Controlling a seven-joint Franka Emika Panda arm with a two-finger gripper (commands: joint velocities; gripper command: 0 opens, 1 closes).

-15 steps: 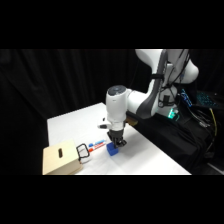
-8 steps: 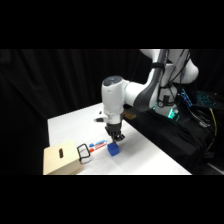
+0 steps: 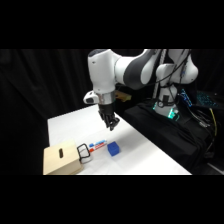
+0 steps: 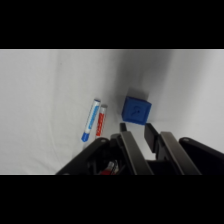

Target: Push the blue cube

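Side view: hand (image 3: pixel 110 125) is hanging above the white desk (image 3: pixel 145 150), clear of the blue cube (image 3: pixel 113 148), which is sitting on the desk just beside the red-and-blue pens (image 3: pixel 98 145) and near the tan box (image 3: pixel 61 160). Wrist view: fingers (image 4: pixel 131 147) are parted with a narrow gap, gripping nothing, cube (image 4: pixel 136 110) lying just beyond the tips; contact looks unlikely, but it's hard to tell.

The room is dark behind the white table (image 3: pixel 145 150) — light falls from above and brightens only its top. Both views are soft. In the wrist view a grey shadow spreads beyond the small bright-blue cube (image 4: pixel 136 109), and the black gripper (image 4: pixel 137 127) linkage — nearest — is blurred.
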